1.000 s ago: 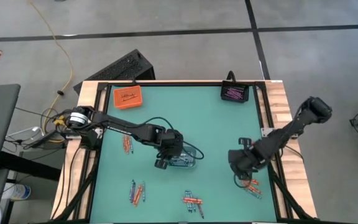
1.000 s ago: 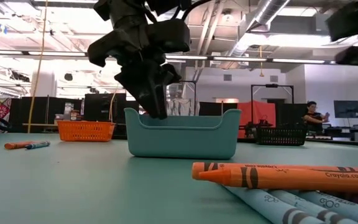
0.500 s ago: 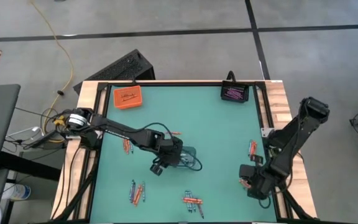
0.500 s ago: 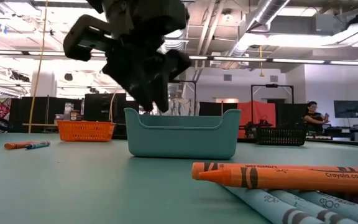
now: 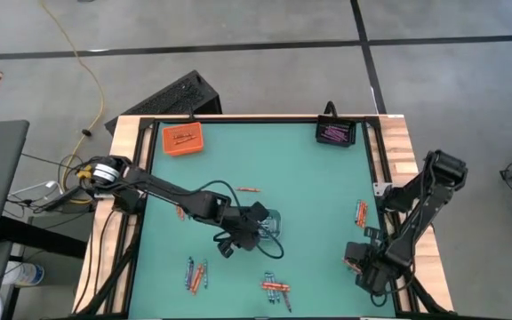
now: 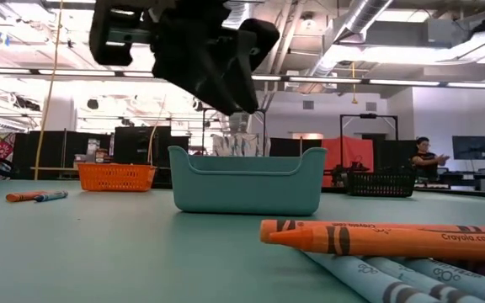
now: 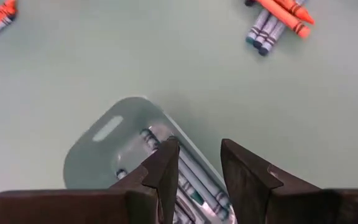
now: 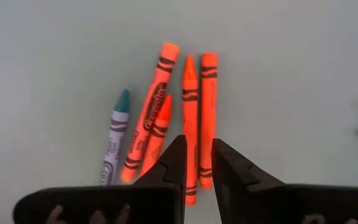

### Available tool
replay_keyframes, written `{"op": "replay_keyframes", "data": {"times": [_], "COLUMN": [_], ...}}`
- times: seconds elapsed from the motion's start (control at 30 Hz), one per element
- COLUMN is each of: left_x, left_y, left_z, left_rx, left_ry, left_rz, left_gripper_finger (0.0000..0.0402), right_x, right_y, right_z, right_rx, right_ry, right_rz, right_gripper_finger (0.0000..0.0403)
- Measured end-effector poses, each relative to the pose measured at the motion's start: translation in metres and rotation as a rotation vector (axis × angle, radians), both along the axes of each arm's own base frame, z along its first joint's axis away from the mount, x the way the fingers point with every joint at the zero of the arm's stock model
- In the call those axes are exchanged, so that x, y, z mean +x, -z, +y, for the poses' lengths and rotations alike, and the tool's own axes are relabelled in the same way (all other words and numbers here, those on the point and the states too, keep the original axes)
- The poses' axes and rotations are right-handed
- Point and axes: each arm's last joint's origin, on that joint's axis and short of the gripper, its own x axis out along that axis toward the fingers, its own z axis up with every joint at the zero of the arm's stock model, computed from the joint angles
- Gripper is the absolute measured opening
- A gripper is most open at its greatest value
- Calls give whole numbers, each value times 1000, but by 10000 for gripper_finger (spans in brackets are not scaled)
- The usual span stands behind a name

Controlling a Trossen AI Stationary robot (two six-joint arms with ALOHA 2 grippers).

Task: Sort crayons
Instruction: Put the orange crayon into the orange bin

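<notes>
Four orange-red wax crayons (image 8: 190, 106) and one blue lie on the green mat directly ahead of the right gripper (image 8: 197, 163), its fingers slightly parted and empty, long axes running along its reach.

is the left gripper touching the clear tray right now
Apart. The low view shows the left gripper hanging above the clear tray, with background visible between them.
</notes>
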Motion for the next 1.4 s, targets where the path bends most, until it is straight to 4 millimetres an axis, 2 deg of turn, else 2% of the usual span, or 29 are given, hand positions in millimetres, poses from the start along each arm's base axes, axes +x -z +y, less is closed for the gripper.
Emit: {"op": "replay_keyframes", "data": {"times": [0.33,0.67,0.97,1.07,1.4], "left_x": [1,1,1,1,-9], "left_y": [-2,-2,-2,-3,-25], "left_z": [0,0,0,2,6], "left_rx": [-12,-14,6,39,58], "left_ry": [-3,-3,-22,-52,-105], "left_rz": [-15,-22,-27,-33,-74], "left_gripper_finger": [110,110,110,110,110], "right_x": [-1,-1,-1,-1,2], "right_y": [10,10,10,10,9], "right_z": [-1,-1,-1,-1,-6], "right_rx": [-62,-69,-72,-73,-91], "right_ry": [1,0,-2,-1,15], "right_rz": [58,62,53,50,63], "right_gripper_finger": [67,64,10,5,1]}}
